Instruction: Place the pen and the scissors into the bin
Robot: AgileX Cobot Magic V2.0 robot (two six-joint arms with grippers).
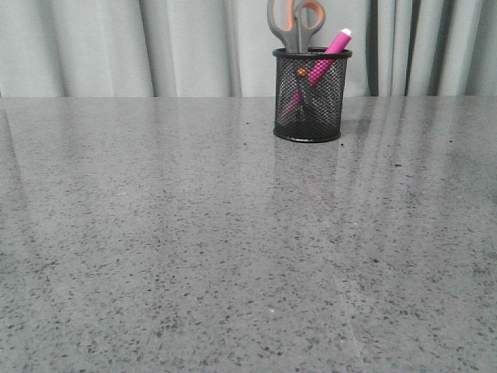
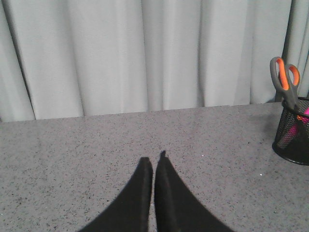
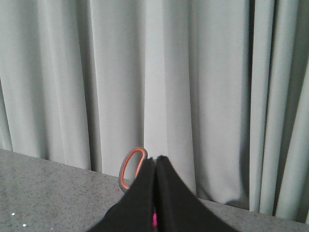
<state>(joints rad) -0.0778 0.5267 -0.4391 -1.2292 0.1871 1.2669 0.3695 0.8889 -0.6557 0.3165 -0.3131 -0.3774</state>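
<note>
Judging from how things lie, the task is taken to be done, so the step in hand is only a clean retreat, and it is done best when nothing is disturbed. The grey speckled table is seen with the bin standing upright at its far side, right of centre, before the pale curtain. The scissors are held in it blades down, handles rising above the rim, and the pen is leaned inside against the right edge, cap end up. The left gripper is kept clenched on nothing, high over the table and well left of the bin. The right gripper is likewise closed and empty, with a scissor handle just behind its tips; it should be drawn back without touching that handle.
</note>
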